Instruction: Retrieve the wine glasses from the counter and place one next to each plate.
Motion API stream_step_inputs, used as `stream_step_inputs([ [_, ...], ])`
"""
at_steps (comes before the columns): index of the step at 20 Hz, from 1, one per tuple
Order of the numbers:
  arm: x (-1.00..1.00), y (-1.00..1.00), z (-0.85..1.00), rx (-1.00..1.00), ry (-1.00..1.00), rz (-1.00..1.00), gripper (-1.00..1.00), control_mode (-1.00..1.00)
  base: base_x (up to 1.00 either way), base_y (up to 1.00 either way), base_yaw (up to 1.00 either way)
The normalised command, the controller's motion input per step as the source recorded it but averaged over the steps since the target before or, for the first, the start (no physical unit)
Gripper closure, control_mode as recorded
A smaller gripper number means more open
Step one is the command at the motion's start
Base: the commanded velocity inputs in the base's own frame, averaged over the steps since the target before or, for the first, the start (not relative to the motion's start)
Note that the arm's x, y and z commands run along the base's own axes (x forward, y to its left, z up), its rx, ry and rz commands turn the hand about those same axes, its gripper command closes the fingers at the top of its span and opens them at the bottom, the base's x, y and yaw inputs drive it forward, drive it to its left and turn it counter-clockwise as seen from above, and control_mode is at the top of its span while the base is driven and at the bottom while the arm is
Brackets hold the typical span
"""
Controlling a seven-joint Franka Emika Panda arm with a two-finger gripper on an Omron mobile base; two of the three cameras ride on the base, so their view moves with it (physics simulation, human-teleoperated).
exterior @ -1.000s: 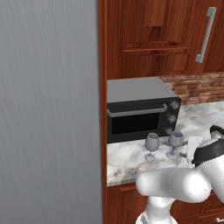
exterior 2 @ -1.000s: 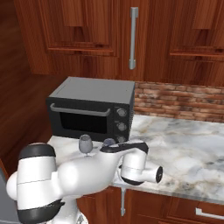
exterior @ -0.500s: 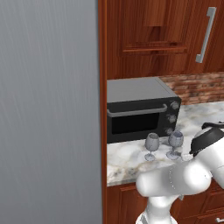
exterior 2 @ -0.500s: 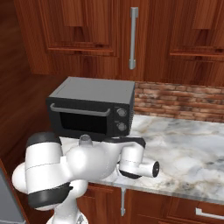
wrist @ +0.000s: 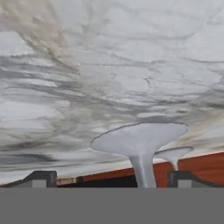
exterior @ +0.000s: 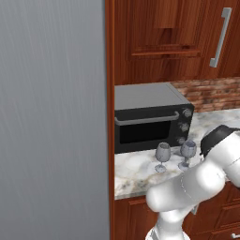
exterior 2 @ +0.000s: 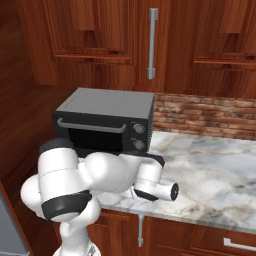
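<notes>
The two wine glasses [exterior: 175, 155] stood upright and side by side on the counter [exterior: 136, 171], just in front of the black toaster oven [exterior: 147, 117] and near the counter's front edge. In the hand view the gripper [wrist: 113, 179] had its jaws spread wide and held nothing — the stem and round foot of the nearer glass [wrist: 140, 144] sat between the two finger tips [wrist: 40, 178], with the second glass's foot [wrist: 173, 154] just beyond it.
</notes>
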Motion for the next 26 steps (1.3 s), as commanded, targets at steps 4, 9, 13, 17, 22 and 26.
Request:
stream_step_inputs([
  [4, 0.2, 0.04, -0.12, 0.04, 0.0, 0.0, -1.0, -1.0, 0.0, 0.0, 0.0],
  [9, 0.1, 0.02, -0.04, 0.05, 0.0, 0.0, 1.0, -1.0, 0.0, 0.0, 0.0],
  [13, 0.0, 0.0, 0.0, 0.05, 0.0, 0.0, 1.0, -1.0, 0.0, 0.0, 0.0],
  [17, -0.03, 0.0, 0.0, 0.05, -0.07, 0.0, 1.0, -1.0, 0.0, 0.0, 0.0],
  [22, -0.39, 0.0, 0.38, 0.01, -0.34, 0.0, 1.0, -1.0, 0.0, 0.0, 0.0],
  [26, -0.46, 0.0, 0.84, 0.0, -0.42, 0.0, 1.0, -1.0, 0.0, 0.0, 0.0],
])
